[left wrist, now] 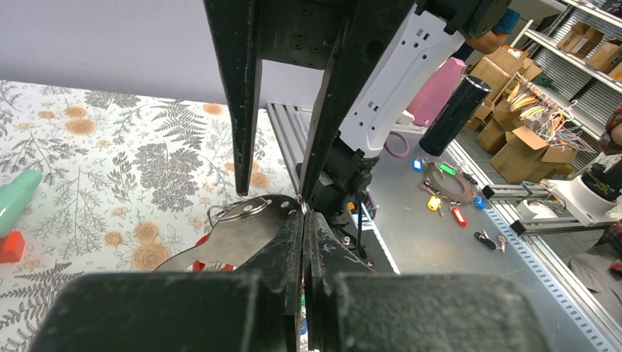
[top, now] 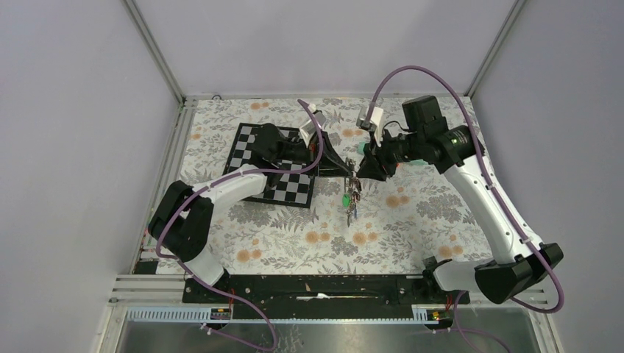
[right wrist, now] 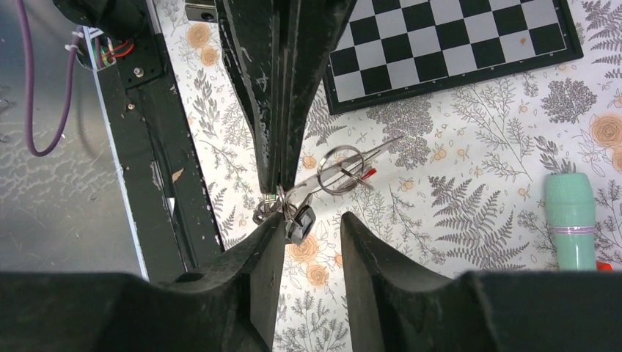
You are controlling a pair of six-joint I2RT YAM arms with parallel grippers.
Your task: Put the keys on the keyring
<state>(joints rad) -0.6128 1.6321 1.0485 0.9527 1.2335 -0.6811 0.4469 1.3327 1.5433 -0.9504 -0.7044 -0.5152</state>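
In the top view my left gripper (top: 344, 174) and right gripper (top: 366, 170) meet tip to tip above the flowered cloth. A bunch of keys (top: 351, 200) with a green tag hangs just below them. In the left wrist view my left gripper (left wrist: 304, 213) is shut on the thin wire of the keyring (left wrist: 302, 206). A flat metal key with a split ring (left wrist: 235, 213) lies beside it. In the right wrist view my right gripper (right wrist: 314, 220) stands open with nothing between its fingers. The keys (right wrist: 282, 209) and a black tag hang at its left fingertip. A split ring (right wrist: 343, 169) sticks out to the side.
A black-and-white chessboard (top: 272, 165) lies under the left arm. The teal tube (right wrist: 571, 220) with a teal cap (left wrist: 9, 246) lies on the cloth behind the right gripper. Outside the cell, tagged keys (left wrist: 447, 198) lie on a grey bench.
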